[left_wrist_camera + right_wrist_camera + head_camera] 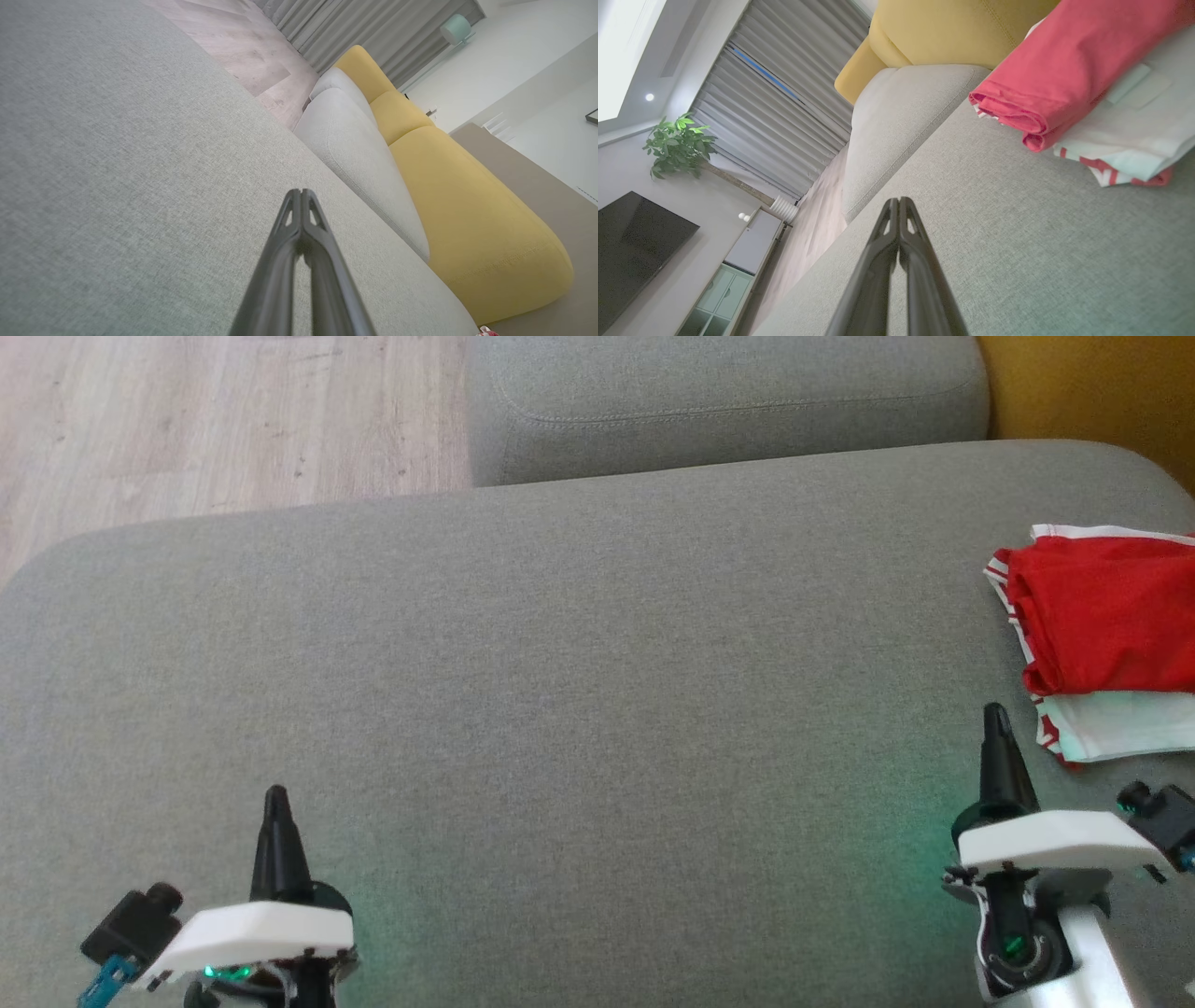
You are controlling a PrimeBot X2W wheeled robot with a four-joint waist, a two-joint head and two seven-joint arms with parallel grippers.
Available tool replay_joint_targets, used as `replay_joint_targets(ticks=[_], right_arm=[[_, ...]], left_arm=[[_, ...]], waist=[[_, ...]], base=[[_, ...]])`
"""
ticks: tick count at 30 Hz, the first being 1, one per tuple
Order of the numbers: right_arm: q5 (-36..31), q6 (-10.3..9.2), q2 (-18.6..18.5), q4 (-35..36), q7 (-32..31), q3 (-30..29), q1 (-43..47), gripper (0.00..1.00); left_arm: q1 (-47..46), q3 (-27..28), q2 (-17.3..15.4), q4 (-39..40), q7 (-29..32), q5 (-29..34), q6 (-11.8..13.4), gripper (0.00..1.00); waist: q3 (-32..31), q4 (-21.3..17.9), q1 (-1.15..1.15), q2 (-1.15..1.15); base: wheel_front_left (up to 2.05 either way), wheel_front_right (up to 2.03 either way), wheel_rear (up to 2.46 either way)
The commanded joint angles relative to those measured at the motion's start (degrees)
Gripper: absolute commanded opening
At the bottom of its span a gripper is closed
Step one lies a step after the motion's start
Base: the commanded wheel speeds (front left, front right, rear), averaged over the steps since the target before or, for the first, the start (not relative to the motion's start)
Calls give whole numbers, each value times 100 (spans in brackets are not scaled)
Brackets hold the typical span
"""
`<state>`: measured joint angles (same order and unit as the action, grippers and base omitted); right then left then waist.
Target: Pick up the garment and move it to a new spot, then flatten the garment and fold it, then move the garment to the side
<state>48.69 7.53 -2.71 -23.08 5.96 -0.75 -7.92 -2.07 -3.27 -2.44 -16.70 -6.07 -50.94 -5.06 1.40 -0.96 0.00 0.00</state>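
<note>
Left claw and right claw, closed, over grey sofa; wood floor beyond.

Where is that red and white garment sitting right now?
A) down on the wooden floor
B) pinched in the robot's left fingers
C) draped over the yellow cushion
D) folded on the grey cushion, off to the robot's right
D: the garment lies folded on the grey cushion, near the right gripper, whose fingers are shut on nothing.

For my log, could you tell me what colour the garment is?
The garment is red and white with striped trim; right wrist view shows it best.
</note>
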Motion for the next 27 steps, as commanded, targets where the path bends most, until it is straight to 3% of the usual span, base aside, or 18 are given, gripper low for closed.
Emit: replay_joint_targets(ticks=[1, 27], right_arm=[[161, -2, -19, 222, -40, 0, -121, 0], [1657, -3, -18, 466, -471, -207, -16, 0]], left_arm=[[-306, 181, -18, 196, 29, -141, -24, 0], [-344, 466, -27, 220, 467, -1564, -102, 0]], waist=[[-2, 2, 0, 0], [-45, 36, 0, 0]], base=[[0, 0, 0], [0, 0, 0]])
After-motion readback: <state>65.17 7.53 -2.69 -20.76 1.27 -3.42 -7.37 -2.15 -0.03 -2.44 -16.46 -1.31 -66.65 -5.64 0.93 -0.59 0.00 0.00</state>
